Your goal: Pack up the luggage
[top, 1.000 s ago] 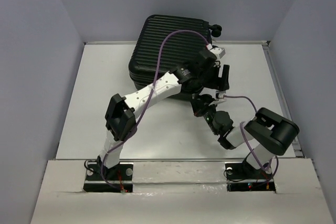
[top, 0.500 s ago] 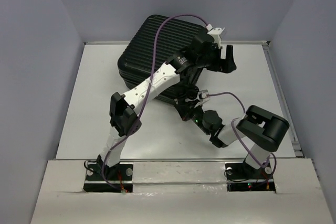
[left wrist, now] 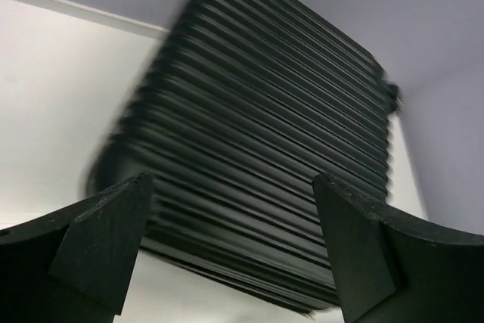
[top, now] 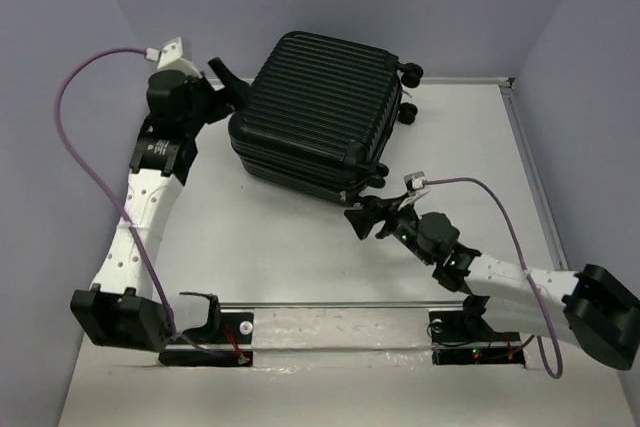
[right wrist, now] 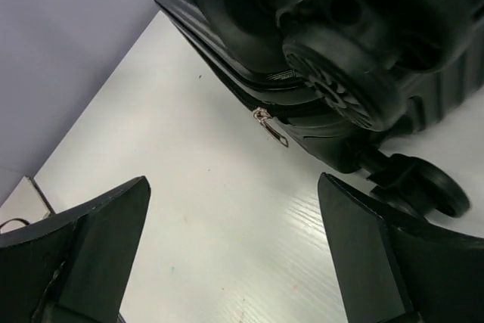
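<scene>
In the left wrist view motion blur smears the luggage point(left wrist: 257, 134): its ribs run together and the far right wheel point(left wrist: 392, 96) is a dark smudge. Its near edge shows between the 2 fingers of the left tool point(left wrist: 231, 181), whose bases the bottom edge cuts off. In the right wrist view the top and right edges leave only 1 corner of the luggage. There the closest wheel point(right wrist: 340, 85) is in focus and the zipper pull point(right wrist: 270, 125) is clear enough to make out. From above, the closed shell hides the interior, and the right edge clips the right arm's elbow point(top: 605, 322).
</scene>
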Robot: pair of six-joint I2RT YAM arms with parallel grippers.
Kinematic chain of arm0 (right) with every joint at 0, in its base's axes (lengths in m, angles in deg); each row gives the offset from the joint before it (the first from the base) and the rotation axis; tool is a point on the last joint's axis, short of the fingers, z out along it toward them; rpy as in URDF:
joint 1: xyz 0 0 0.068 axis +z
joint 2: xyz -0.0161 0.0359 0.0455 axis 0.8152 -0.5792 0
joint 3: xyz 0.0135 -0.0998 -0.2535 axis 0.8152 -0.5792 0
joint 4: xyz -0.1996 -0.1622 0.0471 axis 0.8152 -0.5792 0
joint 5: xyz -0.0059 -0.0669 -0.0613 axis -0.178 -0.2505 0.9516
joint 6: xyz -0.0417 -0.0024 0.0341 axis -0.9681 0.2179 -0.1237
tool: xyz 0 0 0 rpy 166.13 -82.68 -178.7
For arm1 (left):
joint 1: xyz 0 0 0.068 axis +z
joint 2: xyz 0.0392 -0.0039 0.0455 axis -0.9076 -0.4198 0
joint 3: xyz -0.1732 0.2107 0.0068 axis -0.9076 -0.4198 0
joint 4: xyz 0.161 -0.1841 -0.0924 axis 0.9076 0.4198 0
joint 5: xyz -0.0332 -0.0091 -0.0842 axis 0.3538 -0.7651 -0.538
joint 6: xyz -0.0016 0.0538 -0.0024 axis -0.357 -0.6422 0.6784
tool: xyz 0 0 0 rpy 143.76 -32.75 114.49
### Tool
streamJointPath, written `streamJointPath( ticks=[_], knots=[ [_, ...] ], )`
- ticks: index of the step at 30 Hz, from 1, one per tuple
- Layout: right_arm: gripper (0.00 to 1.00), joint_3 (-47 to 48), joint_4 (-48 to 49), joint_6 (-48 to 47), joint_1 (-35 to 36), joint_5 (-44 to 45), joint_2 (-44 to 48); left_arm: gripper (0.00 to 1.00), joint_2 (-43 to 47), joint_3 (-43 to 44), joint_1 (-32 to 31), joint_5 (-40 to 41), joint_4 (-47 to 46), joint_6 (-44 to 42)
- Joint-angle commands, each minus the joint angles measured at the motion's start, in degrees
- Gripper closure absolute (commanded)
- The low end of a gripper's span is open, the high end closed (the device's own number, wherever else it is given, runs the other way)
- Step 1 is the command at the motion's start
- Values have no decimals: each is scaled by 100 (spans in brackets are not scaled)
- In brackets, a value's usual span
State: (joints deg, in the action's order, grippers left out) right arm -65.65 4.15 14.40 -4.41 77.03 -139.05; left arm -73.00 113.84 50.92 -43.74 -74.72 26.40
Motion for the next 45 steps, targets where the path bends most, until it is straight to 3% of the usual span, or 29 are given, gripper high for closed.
streamJointPath(
  ticks=[1, 2, 4, 5, 6, 8, 10, 18, 20, 22, 23, 25, 26, 27, 30, 31, 34, 35, 36, 39, 45],
  knots=[
    [4, 332, -2176, -150, -88, 549, 1143, 1, 214, -869, 1045, -3, -211, -181],
    [9, 393, -2483, -185, -202, 593, 1266, 1, 153, -1088, 1657, -649, -334, -128],
    [16, 700, -2931, -221, -325, 602, 1495, 1, -196, -1099, 1977, -1058, -467, -110],
    [16, 815, -3030, -247, -404, 567, 1539, 1, -338, -1029, 2049, -1164, -441, -163],
    [10, 929, -3100, -343, -597, 410, 1549, 1, -592, -863, 2085, -1426, -432, -224],
    [1, 1324, -3337, -414, -800, 155, 1400, 1, -778, -748, 2085, -2249, -606, -164],
    [0, 1788, -3583, -580, -949, -39, 1094, 1, -1041, -634, 2085, -2849, -941, 64],
    [0, 2705, -4068, -818, -1371, -136, 64, 1, -2175, -291, 1831, -3967, -1152, 118],
    [1, 2881, -4068, -932, -1477, -285, -217, 1, -2396, -351, 1508, -3733, -1144, 48],
    [10, 2969, -4068, -950, -1564, -417, -314, 1, -2431, -448, 1182, -3504, -1135, -48],
    [34, 2969, -4059, -942, -1739, -443, -297, 1, -2422, -614, 936, -3381, -1161, -40],
    [53, 2926, -4059, -924, -2012, -766, -184, 2, -2344, -790, 750, -3319, -1161, -31],
    [69, 2891, -4042, -924, -2188, -891, -131, 3, -2274, -1061, 671, -3144, -1205, 12],
    [76, 2812, -4041, -907, -2572, -1205, -34, 3, -2099, -1194, 505, -3056, -1223, 65],
    [78, 2601, -4041, -863, -3250, -1716, 194, 6, -1573, -1836, 232, -2757, -1450, 171],
    [78, 2522, -4050, -836, -3749, -1892, 282, 7, -1396, -2003, 22, -2678, -1477, 197],
    [73, 2240, -4068, -775, -4350, -2471, 625, 10, -563, -2758, -313, -2432, -1846, 460],
    [52, 2231, -4155, -775, -4560, -2552, 652, 10, -368, -3039, -549, -2283, -1873, 600],
    [41, 2266, -4234, -801, -4615, -2553, 626, 11, -157, -3189, -673, -2229, -2004, 697],
    [19, 2485, -4358, -801, -4772, -2360, 468, 11, 852, -3506, -1138, -1949, -2040, 952],
    [13, 3521, -4673, -704, -5326, -2613, -339, 10, 1848, -3201, -1254, -1474, -1427, 927]
  ],
)
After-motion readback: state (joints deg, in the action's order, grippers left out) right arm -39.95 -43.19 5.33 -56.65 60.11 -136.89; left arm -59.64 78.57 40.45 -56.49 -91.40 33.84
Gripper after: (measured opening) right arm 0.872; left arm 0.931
